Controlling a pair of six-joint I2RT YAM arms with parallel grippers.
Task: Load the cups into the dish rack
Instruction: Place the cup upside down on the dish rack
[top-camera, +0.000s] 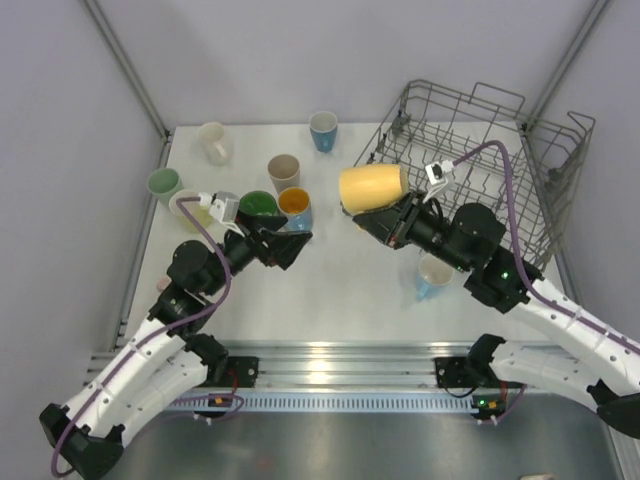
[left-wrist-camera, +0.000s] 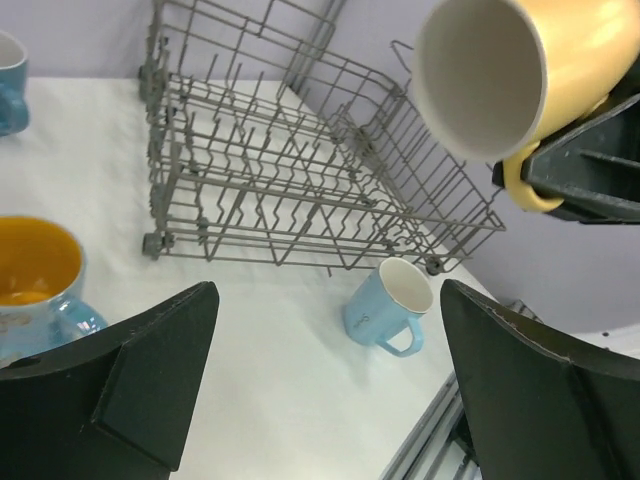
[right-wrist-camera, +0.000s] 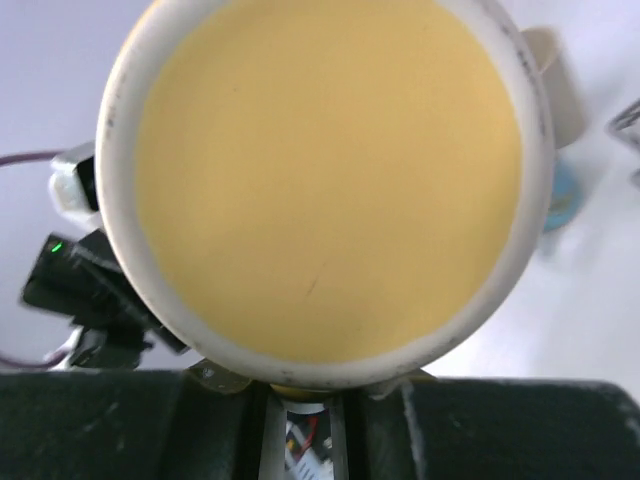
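This is a robotics lab test cell, not a real kitchen. Two white-and-black robot arms, the left arm (top-camera: 150, 360) and the right arm (top-camera: 560, 320), are bolted to a slotted aluminium rail (top-camera: 330, 365) at the near edge of a bare white table (top-camera: 340, 290). Plain pale grey panels (top-camera: 300, 50) close it in, joined by slanted metal struts (top-camera: 125, 65). Purple cables (top-camera: 222, 285) run along the arms in the open, and small green lights (top-camera: 503, 272) glow on their joints. The only homely things are props: pastel cups (top-camera: 284, 172) and a grey wire dish rack (top-camera: 470, 140) set straight on the tabletop
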